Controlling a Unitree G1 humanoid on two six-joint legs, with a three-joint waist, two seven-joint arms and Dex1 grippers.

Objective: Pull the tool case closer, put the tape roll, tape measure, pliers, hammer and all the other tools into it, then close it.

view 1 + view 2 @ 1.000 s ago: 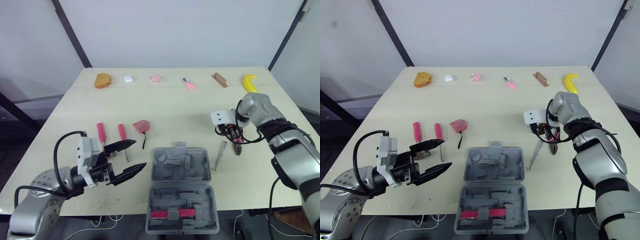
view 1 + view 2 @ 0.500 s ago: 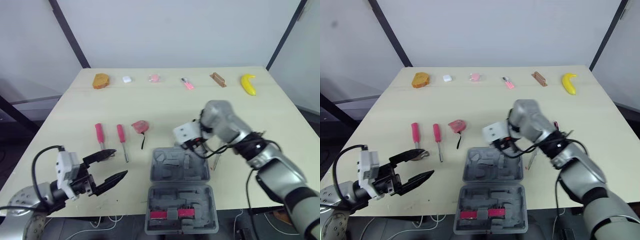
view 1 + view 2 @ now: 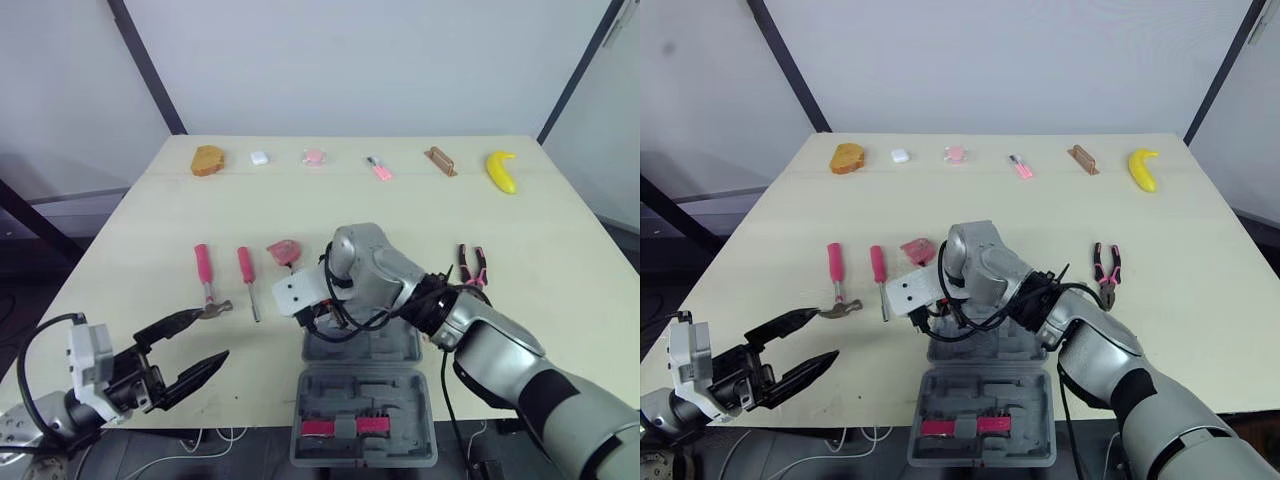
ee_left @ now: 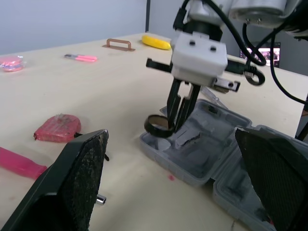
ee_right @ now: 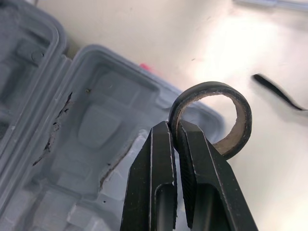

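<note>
Tool-packing scene on a pale table (image 3: 130, 230), as seen in the head views. Grey tool case (image 3: 330, 400) lies open at lower centre of the frame, both halves flat, and the nearer half holds a pink-red strip (image 3: 340, 428). Right hand (image 5: 174, 131) reaches across to centre frame and is closed on the black tape roll (image 5: 207, 87). Its two fingers (image 5: 161, 159) pinch the wall of the ring, which is held roughly flat over the left corner of the case's farther half. Whether the roll touches the case cannot be told.

Left hand (image 3: 213, 334), at lower left, is spread wide and holds nothing. Its upper fingertip lies just beside the head of the hammer (image 3: 203, 268), whose pink handle points toward the top of the frame. Right of the hammer lie a pink-handled screwdriver (image 3: 245, 268) and then the red tape measure (image 3: 284, 250), which sits just above and left of the right arm. Pliers (image 3: 472, 266) lie right of centre, well apart from the case.

Along the table's far edge, near the top of the frame, sits a row of small items ending at the right with a banana (image 3: 501, 170).
</note>
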